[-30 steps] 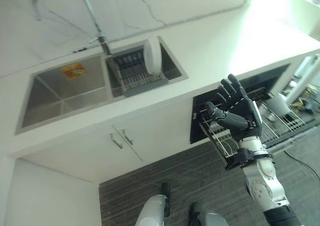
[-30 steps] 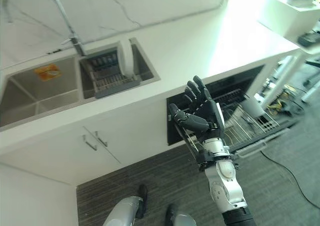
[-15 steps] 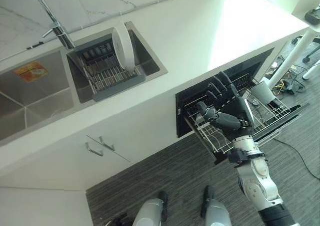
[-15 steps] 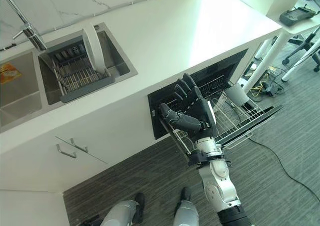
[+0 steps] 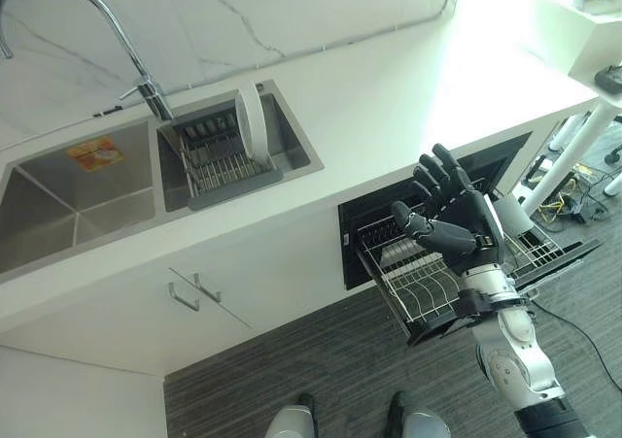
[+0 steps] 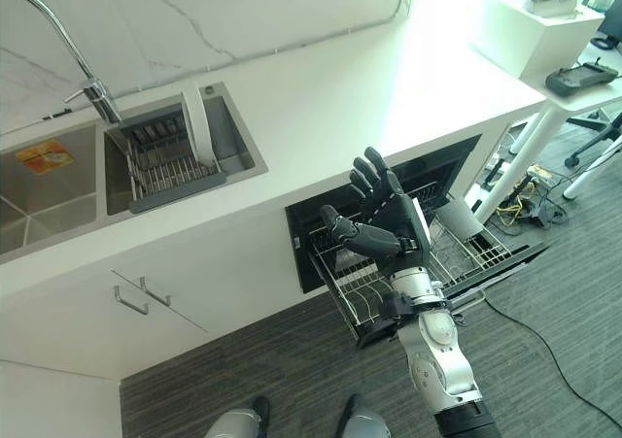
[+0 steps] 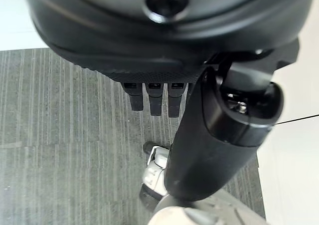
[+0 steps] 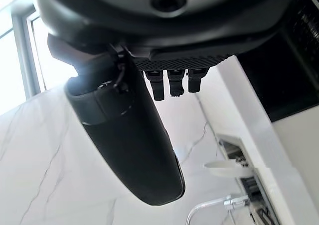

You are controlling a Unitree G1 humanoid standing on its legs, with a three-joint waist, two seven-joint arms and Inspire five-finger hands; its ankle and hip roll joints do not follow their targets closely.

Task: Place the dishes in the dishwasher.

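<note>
A white plate point(image 5: 251, 122) stands upright in a grey dish rack point(image 5: 219, 161) inside the right sink basin. Under the counter the dishwasher point(image 5: 428, 181) is open, with its wire rack point(image 5: 416, 287) pulled out over the floor. A white cup point(image 6: 457, 220) sits in that rack. My right hand point(image 5: 474, 226) is raised in front of the rack, fingers spread and straight, holding nothing. In the left wrist view my left hand point(image 7: 149, 98) hangs over the grey floor with relaxed fingers and nothing in it.
A curved faucet point(image 5: 107, 20) rises behind the sink. The left basin point(image 5: 68, 200) carries an orange sticker. Two cabinet handles point(image 5: 190, 290) sit below the counter. A white desk point(image 6: 544, 45) with a black device point(image 6: 581, 74) stands at the right, cables point(image 6: 525, 181) under it.
The camera has swung, so the whole scene has shifted. My right hand stays raised and open in front of the pulled-out rack. The plate has stayed in the sink rack.
</note>
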